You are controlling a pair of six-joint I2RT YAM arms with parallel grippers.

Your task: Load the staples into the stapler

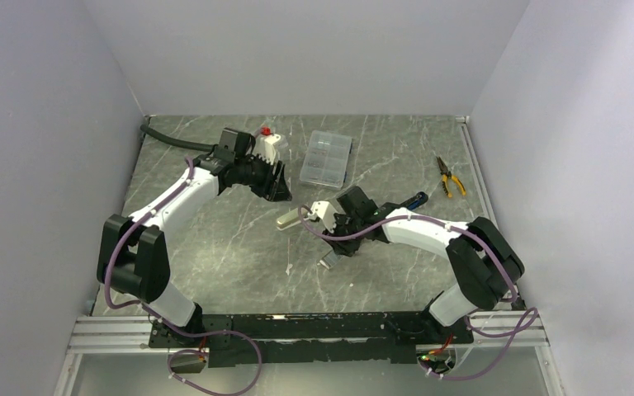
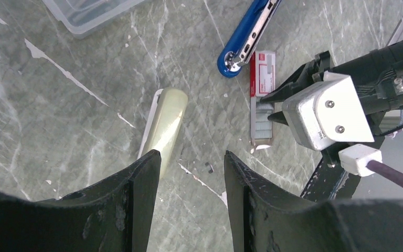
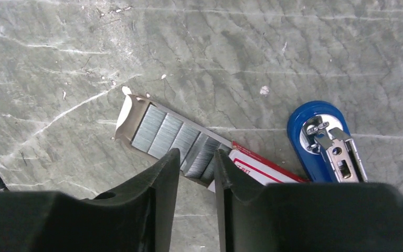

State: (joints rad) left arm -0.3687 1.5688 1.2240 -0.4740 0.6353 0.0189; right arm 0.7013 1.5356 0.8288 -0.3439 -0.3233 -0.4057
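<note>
The right gripper (image 3: pixel 195 155) hangs low over the staples (image 3: pixel 165 134), its two black fingers drawn to a narrow slit directly above the innermost strips. From where I stand it is clear that the tips are not pinching a strip but merely poised over it. The silvery-grey strips lie side by side in a shallow tray (image 3: pixel 127 113) pulled partway out of a small white box with a red end (image 3: pixel 257 169), flat on the grey marbled table (image 1: pixel 215 247). Just beside the box's red end rests the rounded nose of the blue stapler (image 3: pixel 322 142), its metal innards facing up.

Across the table, the left gripper (image 2: pixel 191 157) hovers with its fingers spread apart and nothing between them. Below it lies a pale cream oblong piece (image 2: pixel 168 126), well apart from the tray. Farther back sits a clear compartment case (image 1: pixel 326 158), and near the right edge of the table a pair of yellow-handled pliers (image 1: pixel 451 177).
</note>
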